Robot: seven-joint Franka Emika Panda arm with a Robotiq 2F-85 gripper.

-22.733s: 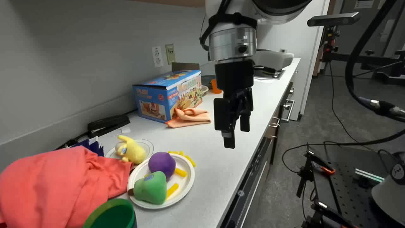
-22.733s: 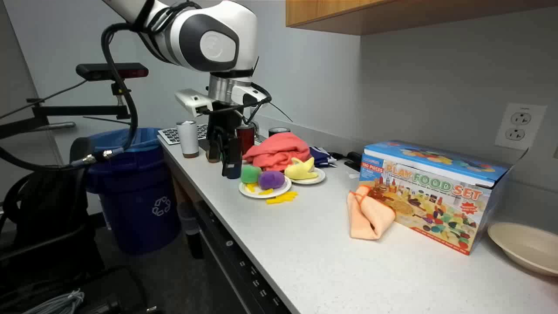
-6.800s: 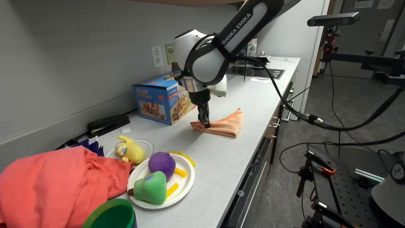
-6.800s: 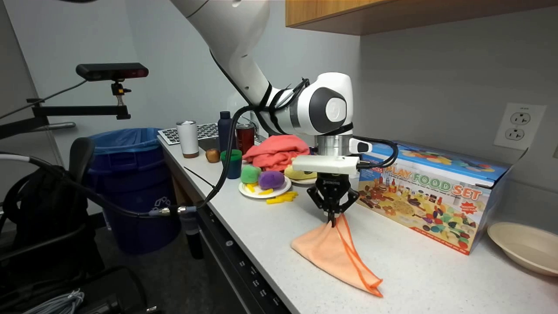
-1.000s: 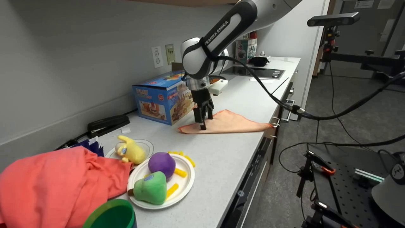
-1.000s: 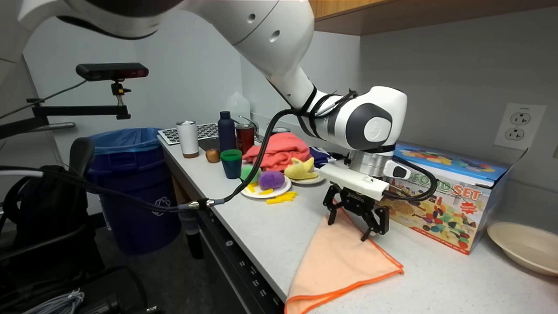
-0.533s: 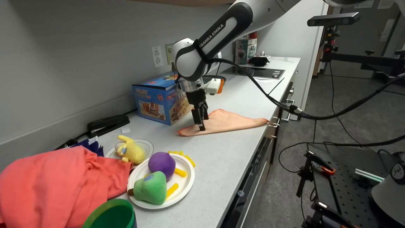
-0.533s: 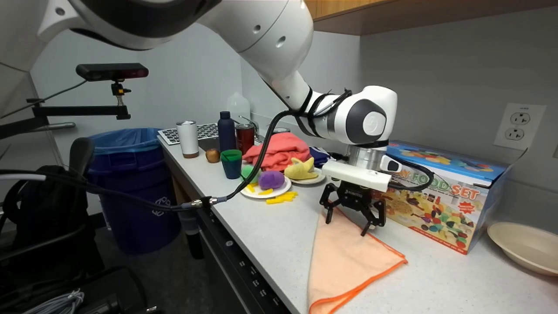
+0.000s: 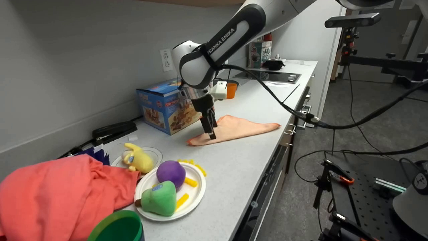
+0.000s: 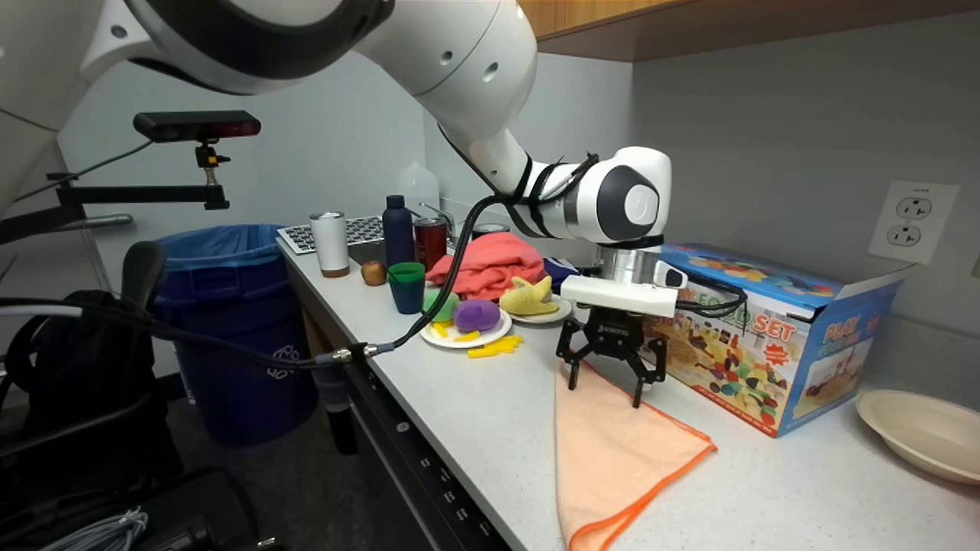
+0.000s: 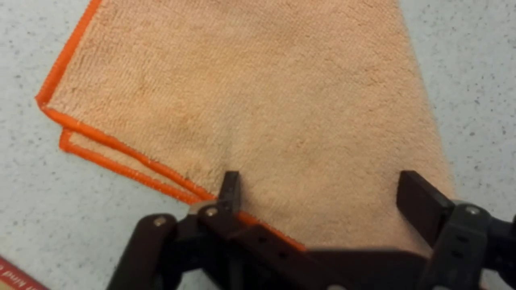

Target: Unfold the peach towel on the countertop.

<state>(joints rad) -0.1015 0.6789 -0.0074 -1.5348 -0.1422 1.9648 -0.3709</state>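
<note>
The peach towel [image 10: 612,467] lies mostly flat on the countertop [image 10: 467,390], a narrow wedge in both exterior views. In the wrist view the towel [image 11: 258,88] is still doubled: two orange-hemmed corners sit almost on top of each other at the left. Its far tip [image 9: 276,126] comes close to the counter's front edge. My gripper [image 11: 318,173] is open over the narrow end, its fingers [image 11: 231,187] wide apart with flat cloth between them. The fingertips appear to rest on the towel; no fold is pinched.
Right beside my gripper, on the wall side, stands the blue play food box [image 9: 167,107]. A beige bowl [image 10: 930,432] sits beyond it. A white plate [image 9: 200,197] of toy food, a coral-red cloth heap [image 9: 63,194] and a green cup [image 9: 117,227] occupy the opposite end.
Over the last second my open gripper has shifted toward the wall and the towel has slid along with it. The box has turned. Earlier the towel was bunched up, then pinched in the shut gripper.
</note>
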